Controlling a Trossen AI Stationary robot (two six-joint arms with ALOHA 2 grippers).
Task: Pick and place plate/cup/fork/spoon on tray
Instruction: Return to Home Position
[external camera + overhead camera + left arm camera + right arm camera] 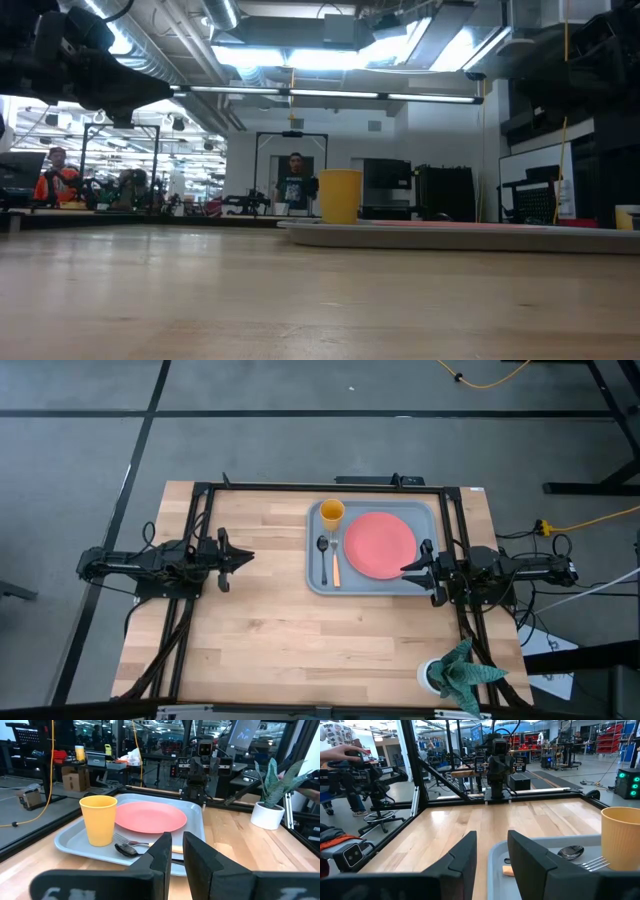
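Tray (pixel 313 582) sitting at table's right side, already carrying plate (pixel 380 544), cup (pixel 332 512), spoon (pixel 322 546) and fork (pixel 335 565); task looking complete, so both arms parking clear. Cutlery lying side by side, left of plate, like place setting. Left gripper (pixel 245 557) hovering over bare table (pixel 270 640), fingers slightly parted, gripping nothing. Right gripper (pixel 410 568) waiting over plate's right edge, fingers partly apart, empty.

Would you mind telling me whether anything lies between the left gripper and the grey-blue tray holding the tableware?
Nothing visible does. Only bare wooden table lies between the left gripper and the rectangular grey-blue tray, which already holds all four items.
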